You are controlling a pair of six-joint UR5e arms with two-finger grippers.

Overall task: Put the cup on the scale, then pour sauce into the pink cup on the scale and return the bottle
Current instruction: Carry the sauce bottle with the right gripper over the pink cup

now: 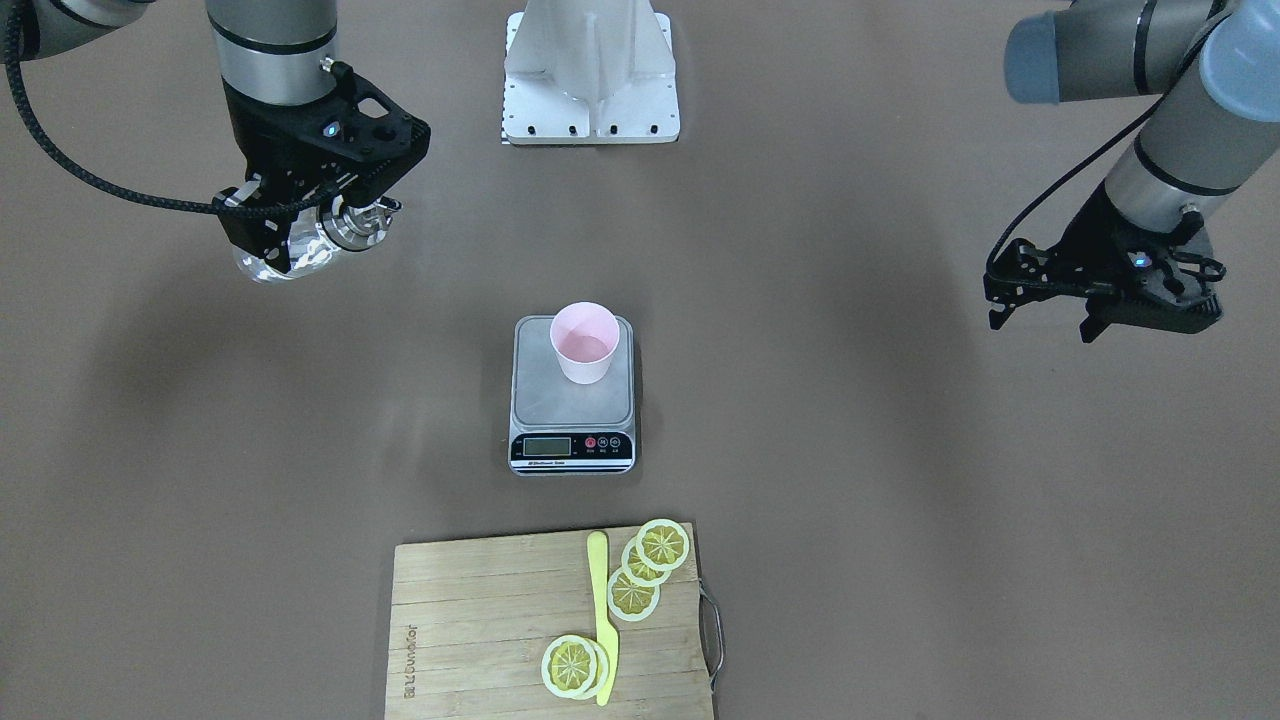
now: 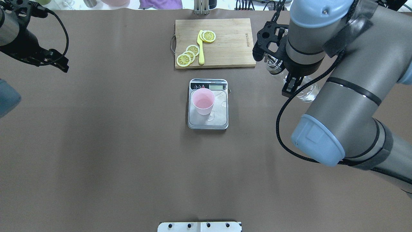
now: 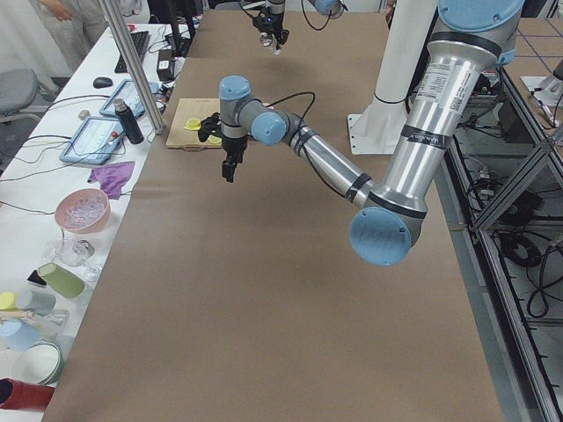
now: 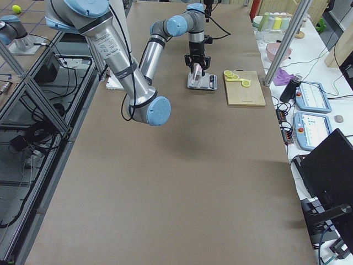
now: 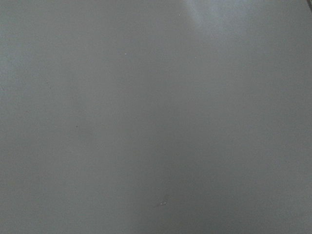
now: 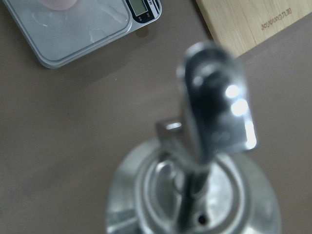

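The pink cup (image 1: 585, 340) (image 2: 203, 101) stands upright on the scale's steel plate (image 1: 570, 405) (image 2: 219, 117), on the side away from the display. My right gripper (image 1: 290, 240) (image 2: 285, 72) is shut on the clear glass bottle (image 1: 268, 262) (image 2: 305, 94), off to the scale's side and tilted; whether its base touches the table I cannot tell. The right wrist view looks along its steel cap and spout (image 6: 209, 141) towards the scale (image 6: 83, 36). My left gripper (image 1: 1042, 322) (image 2: 59, 62) is open and empty, far off on the other side.
A wooden cutting board (image 1: 480, 620) (image 2: 231, 42) with lemon slices (image 1: 662, 545) and a yellow knife (image 1: 600, 610) lies beyond the scale, on the operators' side. The robot's white base plate (image 1: 590, 110) sits at the near edge. The left wrist view shows only bare table.
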